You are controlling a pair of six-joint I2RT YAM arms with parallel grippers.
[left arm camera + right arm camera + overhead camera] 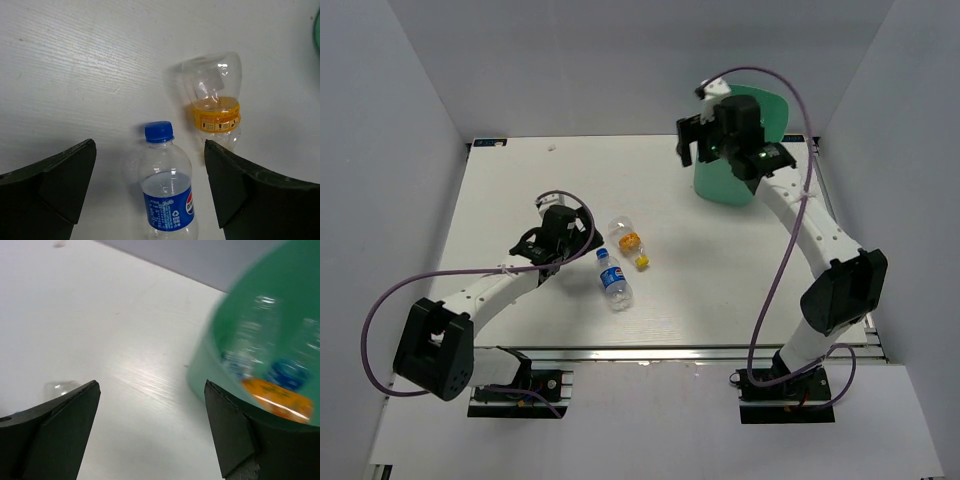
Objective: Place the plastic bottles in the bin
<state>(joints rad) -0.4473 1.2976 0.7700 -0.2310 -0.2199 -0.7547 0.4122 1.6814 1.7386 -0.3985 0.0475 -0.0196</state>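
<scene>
**Inspector A:** Pincers?

**Inspector B:** Left pincer [150, 146] spread, empty, over the blue-label bottle [166, 192]. The orange-label bottle [216, 102] is at its 1 o'clock. Both lie on the surface [520, 180]. Right pincer [150, 385] spread, empty, by the bin [715, 185], 10 o'clock side.

**Inspector A:** Bin?

**Inspector B:** Surface's 1 o'clock corner; blurred bottles [257, 352] inside.

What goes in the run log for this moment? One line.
left gripper: open, near blue-label bottle | right gripper: open, at bin | orange-label bottle: on table
</scene>
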